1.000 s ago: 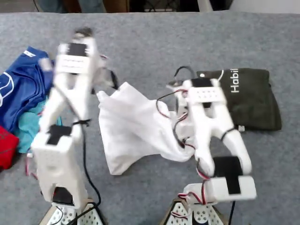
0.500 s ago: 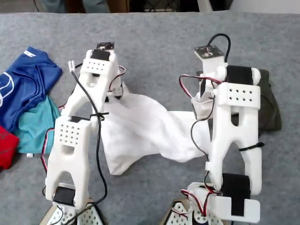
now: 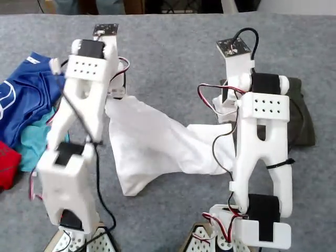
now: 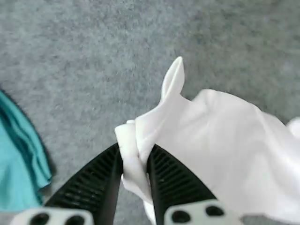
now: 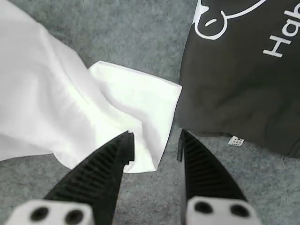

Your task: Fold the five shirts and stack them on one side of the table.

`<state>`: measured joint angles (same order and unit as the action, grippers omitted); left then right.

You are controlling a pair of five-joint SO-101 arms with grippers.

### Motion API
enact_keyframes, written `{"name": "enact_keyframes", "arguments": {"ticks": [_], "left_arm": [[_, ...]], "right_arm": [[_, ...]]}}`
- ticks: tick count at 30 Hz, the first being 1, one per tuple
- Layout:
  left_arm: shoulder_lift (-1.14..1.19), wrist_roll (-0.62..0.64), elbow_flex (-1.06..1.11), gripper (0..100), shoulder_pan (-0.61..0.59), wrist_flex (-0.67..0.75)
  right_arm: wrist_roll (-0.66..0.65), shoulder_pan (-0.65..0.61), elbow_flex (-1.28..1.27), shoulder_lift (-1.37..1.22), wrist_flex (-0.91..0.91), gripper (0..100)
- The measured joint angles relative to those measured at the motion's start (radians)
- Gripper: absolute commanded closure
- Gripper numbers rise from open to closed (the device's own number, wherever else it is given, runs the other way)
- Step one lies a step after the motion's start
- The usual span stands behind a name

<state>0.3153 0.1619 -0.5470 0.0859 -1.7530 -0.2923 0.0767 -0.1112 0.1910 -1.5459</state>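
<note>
Left wrist view: left gripper (image 4: 135,152) pinching white shirt (image 4: 211,140) corner, likely for spreading flat. Right gripper (image 5: 155,136) spread over far corner, beside black shirt (image 5: 243,79).

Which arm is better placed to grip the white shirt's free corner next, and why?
Right. The right gripper hangs open over a free corner of the white shirt, beside the dark shirt; the left gripper is clamped on its other end.

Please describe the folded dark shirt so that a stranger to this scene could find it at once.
On the grey cloth-covered table, look beyond the crumpled white shirt, opposite the blue, teal and red heap. The dark folded shirt lies flat there; it alone is neatly folded and bears white print.
</note>
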Motion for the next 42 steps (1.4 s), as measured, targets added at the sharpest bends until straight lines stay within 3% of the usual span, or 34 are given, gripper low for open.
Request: {"name": "enact_keyframes", "arguments": {"ticks": [6,14,16,20,23,27,30,42], "left_arm": [[-0.434,-0.153,0.425,97,0.086,-0.002],[-0.968,-0.368,0.934,97,0.365,-0.002],[-1.086,-0.413,1.003,92,0.433,-0.002],[-1.284,-0.466,1.094,69,0.532,-0.003],[-1.419,-0.482,1.126,67,0.555,-0.006],[-1.539,-0.488,1.126,68,0.557,-0.008],[-1.557,-0.488,1.125,68,0.534,-0.008],[-1.557,-0.565,1.046,68,0.161,-0.008]], "right_arm": [[0.0,0.0,0.06,-0.052,0.04,83.8],[0.0,-0.04,0.267,-0.334,0.006,83.8],[0.0,-0.081,0.311,-0.427,-0.037,83.8],[-0.029,-0.183,0.377,-0.614,-0.087,84.2],[-0.106,-0.247,0.4,-0.746,-0.123,84.3],[-0.158,-0.276,0.428,-0.881,-0.084,85.7],[-0.166,-0.272,0.465,-0.936,-0.064,98.4],[-0.167,-0.276,0.649,-0.951,-0.144,98.5]]}}
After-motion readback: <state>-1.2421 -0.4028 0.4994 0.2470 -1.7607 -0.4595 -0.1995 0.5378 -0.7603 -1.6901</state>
